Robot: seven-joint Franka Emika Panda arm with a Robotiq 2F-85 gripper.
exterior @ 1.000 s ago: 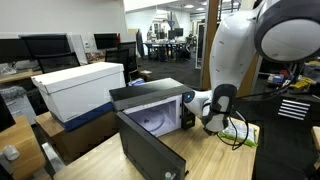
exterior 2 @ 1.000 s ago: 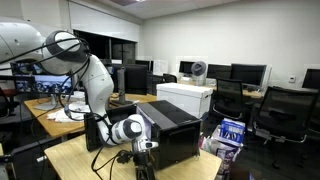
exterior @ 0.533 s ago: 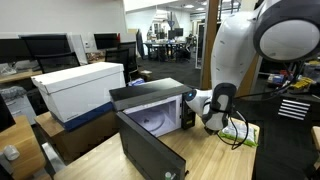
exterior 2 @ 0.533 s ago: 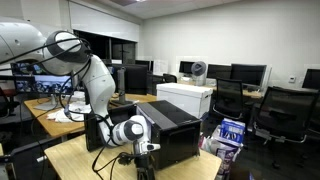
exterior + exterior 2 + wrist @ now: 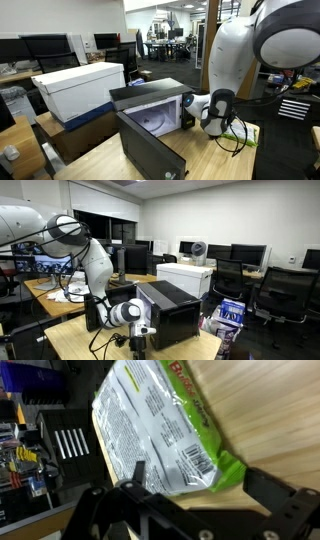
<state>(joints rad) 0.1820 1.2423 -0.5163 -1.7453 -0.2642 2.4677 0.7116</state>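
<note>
One packet, wrist view: a green-and-white printed packet [image 5: 155, 435] lay flat on the wooden counter [image 5: 270, 410], barcode side up, its green sealed end nearest the camera.
End effector, wrist view: the end effector [image 5: 190, 485] hung over the packet's near end with its jaws spread wide, one to each side. Nothing was held, and whether it touched the film could not be told.
Handling, judged: the packet looked light and soft. Its thin glossy film would likely crinkle, slip and sag when lifted. The contents were hidden and might crush under a hard squeeze.
Hold, judged: the best place seemed to be across the narrow width near the green sealed end, or on a puffed fold, since flat film offers little to pinch.
Surface, wrist view: the counter was smooth, pale, level wood grain that would let the film slide.
Exterior view, oven door toward the camera: a microwave [image 5: 150, 105] stood on the counter [image 5: 100, 160] with its door [image 5: 150, 150] swung open. The end effector [image 5: 213, 127] pointed down just beside the oven, near the packet [image 5: 243, 137], which showed as a green-and-white patch partly behind cables.
Exterior view, arm side: the end effector [image 5: 139, 343] sat low over the counter [image 5: 60, 340], just beside the microwave [image 5: 170, 305]. The packet could not be made out there.
Room: it was an office lab, with a white box [image 5: 80, 85] near the oven, and monitors and chairs [image 5: 270, 285] well apart from the work.
</note>
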